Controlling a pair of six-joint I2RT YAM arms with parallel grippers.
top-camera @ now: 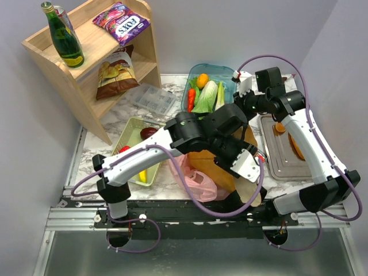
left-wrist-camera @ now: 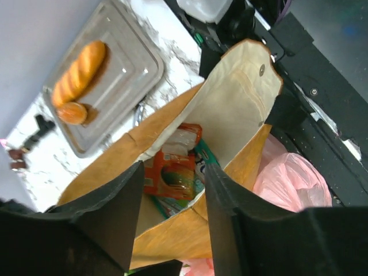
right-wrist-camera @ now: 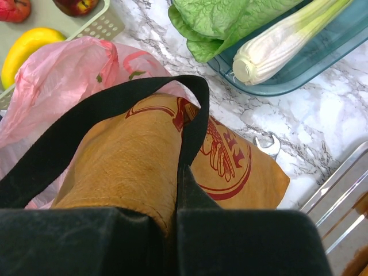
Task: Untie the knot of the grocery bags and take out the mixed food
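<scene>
— Where is the tote (right-wrist-camera: 126,155)?
— Mid-table, mouth open. The right gripper (right-wrist-camera: 172,213) is clenched on its upper edge, right beside the black strap (right-wrist-camera: 103,109).
— And the left gripper (left-wrist-camera: 174,167)?
— Above the mouth, fingers apart, grasping nothing. Orange and teal snack packets (left-wrist-camera: 172,187) lie deep inside.
— The pink bag (right-wrist-camera: 57,75)?
— Crumpled against the tote's left side, near the green basket (right-wrist-camera: 109,23) with the banana (right-wrist-camera: 26,49). I can't make out its knot.
— What's in the way?
— From above, the left arm (top-camera: 201,129) hides most of the tote. Behind it, a teal tray (right-wrist-camera: 322,54) of leafy vegetables (right-wrist-camera: 218,23). To the right, a metal tray (left-wrist-camera: 135,77) with bread (left-wrist-camera: 77,72), and a wrench (right-wrist-camera: 269,146) just beside the tote.
</scene>
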